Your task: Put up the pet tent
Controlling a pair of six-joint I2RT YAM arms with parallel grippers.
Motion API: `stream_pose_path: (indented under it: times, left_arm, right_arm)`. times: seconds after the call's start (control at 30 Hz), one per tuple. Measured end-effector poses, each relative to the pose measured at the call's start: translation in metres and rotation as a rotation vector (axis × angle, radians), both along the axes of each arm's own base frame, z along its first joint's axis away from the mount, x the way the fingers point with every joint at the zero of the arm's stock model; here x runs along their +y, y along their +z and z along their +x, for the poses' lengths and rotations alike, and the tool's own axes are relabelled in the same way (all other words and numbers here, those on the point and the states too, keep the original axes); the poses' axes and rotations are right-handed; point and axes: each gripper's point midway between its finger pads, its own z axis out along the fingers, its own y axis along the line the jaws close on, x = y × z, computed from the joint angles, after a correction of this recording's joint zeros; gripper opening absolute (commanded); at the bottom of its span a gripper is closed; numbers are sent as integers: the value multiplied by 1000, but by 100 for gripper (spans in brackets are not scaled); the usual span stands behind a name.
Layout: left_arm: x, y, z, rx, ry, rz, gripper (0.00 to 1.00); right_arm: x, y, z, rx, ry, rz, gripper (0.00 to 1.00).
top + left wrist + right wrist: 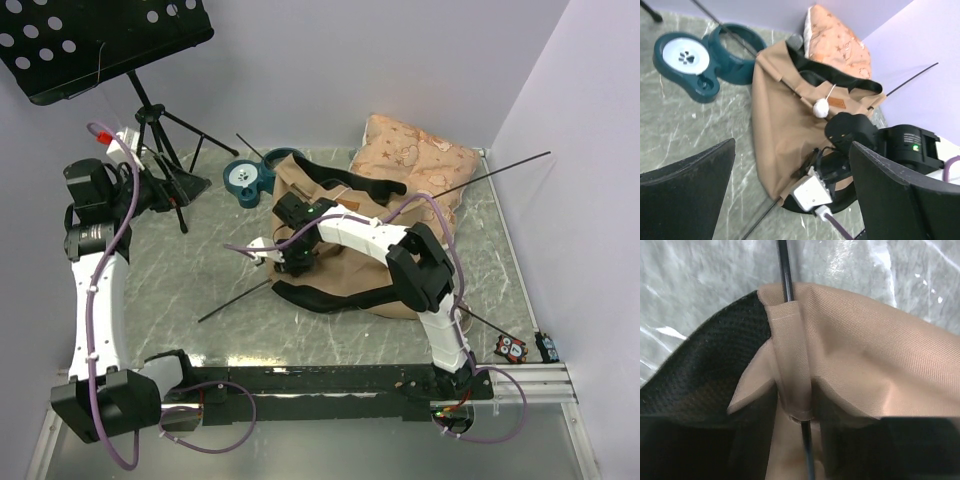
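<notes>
Tent (880, 355): matt, woven tan cloth. Black mesh panel (705, 360) beside the right gripper (800, 447). Table (700, 275): glossy, marbled.

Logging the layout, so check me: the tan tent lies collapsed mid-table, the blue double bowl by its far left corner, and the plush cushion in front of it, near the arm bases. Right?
Not quite. The plush cushion lies behind the tent, in the far right corner, as the top external view shows. The tent and the blue double bowl are as you said.
</notes>
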Motion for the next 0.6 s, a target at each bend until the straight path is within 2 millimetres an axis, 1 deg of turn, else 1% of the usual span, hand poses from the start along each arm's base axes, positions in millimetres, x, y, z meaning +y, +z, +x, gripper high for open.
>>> stream_pose_path:
  times: [0.03,0.13,0.2,0.23,0.3,0.37,0.4,0.47,0.5,0.53,0.57,0.6]
  left_arm:
    - [-1,3,-1,-7,3,-8,100]
    - [-1,11,-2,-44,2,-2,100]
    - [1,16,-2,-62,1,-1,100]
    - [3,18,-1,-71,4,-4,100]
    - [11,27,1,-101,20,-17,100]
    - [25,44,4,-146,57,-35,100]
    - [32,55,6,-174,76,-41,100]
    - [52,89,10,-260,117,-59,100]
    - [57,109,12,-316,122,-69,100]
    - [66,118,13,-341,144,-71,100]
    - [71,127,13,-373,152,-80,99]
    - [74,136,13,-403,158,-96,98]
  right_arm:
    - [0,-1,1,-7,9,-1,0]
    - [-1,-2,2,-9,2,-9,0]
    - [-2,1,5,-6,-8,-2,0]
    - [-2,4,6,-4,-13,4,0]
    - [-5,19,11,2,-39,34,0]
    - [-10,48,23,-4,-83,89,0]
    - [-12,69,33,-17,-108,137,0]
    - [-17,122,55,-59,-165,262,0]
    - [-19,150,64,-84,-189,331,0]
    - [-24,179,72,-106,-214,399,0]
    - [-29,200,77,-121,-236,451,0]
    - [-36,227,81,-138,-258,515,0]
